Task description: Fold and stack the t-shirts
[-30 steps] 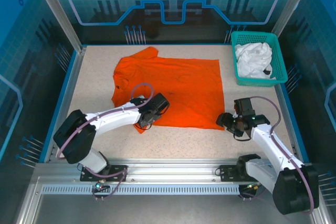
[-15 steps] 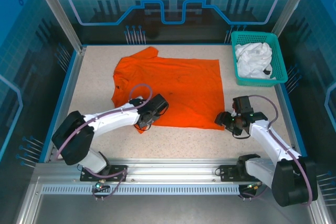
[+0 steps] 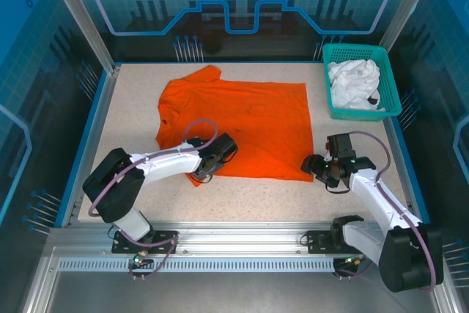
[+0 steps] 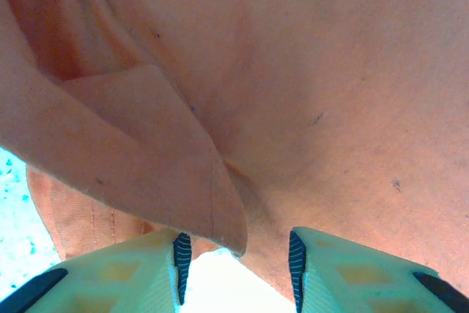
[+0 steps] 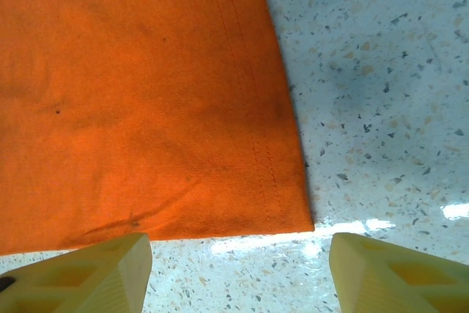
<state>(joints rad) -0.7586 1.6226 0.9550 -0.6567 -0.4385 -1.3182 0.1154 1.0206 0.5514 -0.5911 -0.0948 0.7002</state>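
Note:
The orange t-shirt (image 3: 249,119) lies spread flat on the table. My left gripper (image 3: 201,174) is low at its near left corner by the sleeve. In the left wrist view a folded flap of the orange t-shirt (image 4: 146,166) hangs between the jaws of my left gripper (image 4: 236,262), which stand partly apart with a gap beside the cloth. My right gripper (image 3: 309,166) stands open just off the shirt's near right corner (image 5: 293,210), and nothing lies between the jaws of my right gripper (image 5: 238,269). The white t-shirt (image 3: 355,82) is crumpled in the basket.
The teal lattice basket (image 3: 327,82) stands at the back right corner of the table. Bare speckled tabletop (image 3: 249,199) runs along the front, between the shirt and the arm bases. Blue-framed walls close in the table.
The left gripper's jaws have narrowed around the sleeve flap, and the left arm's elbow has shifted slightly. The right gripper has edged a little toward the shirt's corner.

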